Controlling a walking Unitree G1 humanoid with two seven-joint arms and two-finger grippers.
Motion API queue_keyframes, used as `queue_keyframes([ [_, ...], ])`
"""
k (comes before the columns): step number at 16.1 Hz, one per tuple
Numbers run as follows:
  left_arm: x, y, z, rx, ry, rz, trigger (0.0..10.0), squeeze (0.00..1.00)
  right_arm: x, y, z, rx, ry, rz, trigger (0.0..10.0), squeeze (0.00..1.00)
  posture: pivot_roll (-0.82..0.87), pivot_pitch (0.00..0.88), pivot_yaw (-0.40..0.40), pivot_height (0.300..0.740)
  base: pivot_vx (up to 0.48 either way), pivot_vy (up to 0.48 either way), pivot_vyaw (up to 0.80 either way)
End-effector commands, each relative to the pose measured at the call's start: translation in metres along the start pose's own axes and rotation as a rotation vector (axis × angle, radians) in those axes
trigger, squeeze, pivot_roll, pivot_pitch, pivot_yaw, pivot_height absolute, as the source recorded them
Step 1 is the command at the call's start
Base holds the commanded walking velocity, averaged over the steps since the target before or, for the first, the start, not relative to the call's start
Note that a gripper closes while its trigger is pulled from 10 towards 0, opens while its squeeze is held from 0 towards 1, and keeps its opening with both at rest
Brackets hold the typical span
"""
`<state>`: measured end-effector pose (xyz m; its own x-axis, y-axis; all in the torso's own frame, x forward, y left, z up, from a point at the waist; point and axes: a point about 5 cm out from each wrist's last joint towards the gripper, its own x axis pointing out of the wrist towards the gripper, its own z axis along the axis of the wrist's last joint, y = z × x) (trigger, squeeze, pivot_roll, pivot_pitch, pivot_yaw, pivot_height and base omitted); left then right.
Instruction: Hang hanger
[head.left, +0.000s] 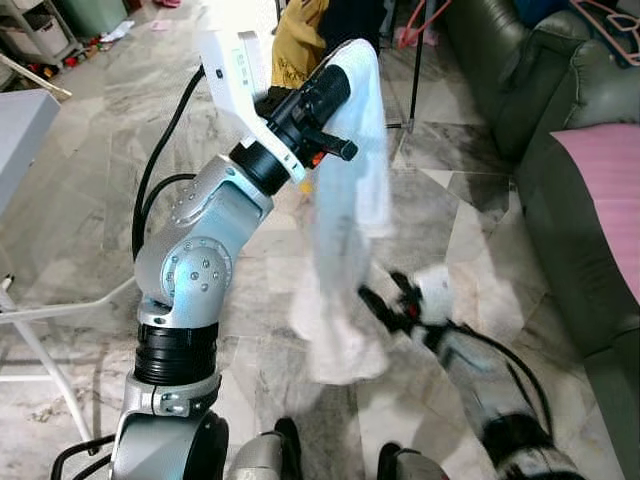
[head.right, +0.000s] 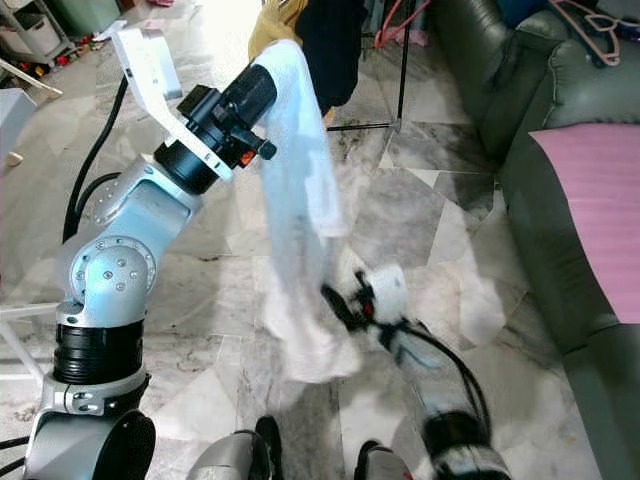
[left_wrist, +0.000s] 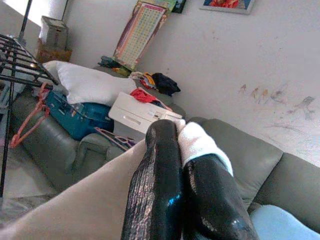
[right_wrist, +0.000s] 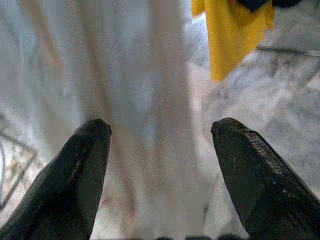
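Right gripper (head.right: 335, 297) low near us, blurred, fingers spread, nothing in it, facing the hanging cloth (head.left: 345, 230). Left gripper (left_wrist: 182, 165) raised, fingers clenched on the cloth's top edge, rest draping toward the floor. We judge the cloth light, soft and floppy, so it will sag and swing; best taken at the top edge or a fold, not the loose bottom. We can't make out a hanger inside it. Floor (head.left: 80, 200) is pale marble tile. Green sofa (head.left: 560, 150) on the right, with a pink hanger (head.right: 590, 25) on it. Farther off a yellow garment (head.left: 295, 40) hangs by a black rack pole (head.left: 417, 60)
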<state>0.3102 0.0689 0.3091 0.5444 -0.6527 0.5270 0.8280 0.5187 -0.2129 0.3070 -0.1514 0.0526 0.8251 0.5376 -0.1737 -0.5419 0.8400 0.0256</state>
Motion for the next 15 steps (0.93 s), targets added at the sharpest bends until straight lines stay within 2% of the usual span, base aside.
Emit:
queue_keyframes([
  [1,0.002,-0.007,0.011,0.038,-0.029,-0.034,10.0,0.0,-0.008,0.002,-0.008,0.008,0.032,0.049,10.0,0.0,-0.01,0.223,0.079,0.74,0.0,0.0,0.0],
  [4,0.005,-0.009,0.017,0.036,-0.042,-0.045,10.0,0.0,-0.026,-0.01,-0.021,-0.019,0.103,0.037,10.0,0.0,0.0,0.226,0.088,0.74,0.0,0.0,0.0],
  [5,0.007,-0.01,0.021,0.029,-0.052,-0.054,10.0,0.0,-0.027,-0.017,-0.025,0.001,0.119,-0.015,10.0,0.0,0.0,0.224,0.092,0.74,0.0,0.0,0.0],
  [7,0.008,-0.013,0.025,0.013,-0.061,-0.073,10.0,0.0,-0.025,-0.023,-0.028,-0.02,0.146,-0.071,10.0,0.0,0.01,0.219,0.097,0.74,0.0,0.0,0.0],
  [9,0.004,-0.013,0.024,0.023,-0.033,-0.091,10.0,0.0,-0.017,-0.031,-0.011,-0.075,0.099,-0.14,10.0,0.0,0.03,0.216,0.096,0.74,0.0,0.0,0.0],
  [12,0.001,-0.018,0.022,0.006,0.002,-0.14,10.0,0.0,-0.012,-0.044,0.006,-0.083,0.03,-0.204,10.0,0.0,0.04,0.215,0.092,0.74,0.0,0.0,0.0],
  [15,0.0,-0.022,0.018,-0.003,0.017,-0.157,10.0,0.0,0.004,-0.036,0.02,-0.076,-0.006,-0.141,10.0,0.0,0.04,0.218,0.09,0.74,0.0,0.0,0.0],
])
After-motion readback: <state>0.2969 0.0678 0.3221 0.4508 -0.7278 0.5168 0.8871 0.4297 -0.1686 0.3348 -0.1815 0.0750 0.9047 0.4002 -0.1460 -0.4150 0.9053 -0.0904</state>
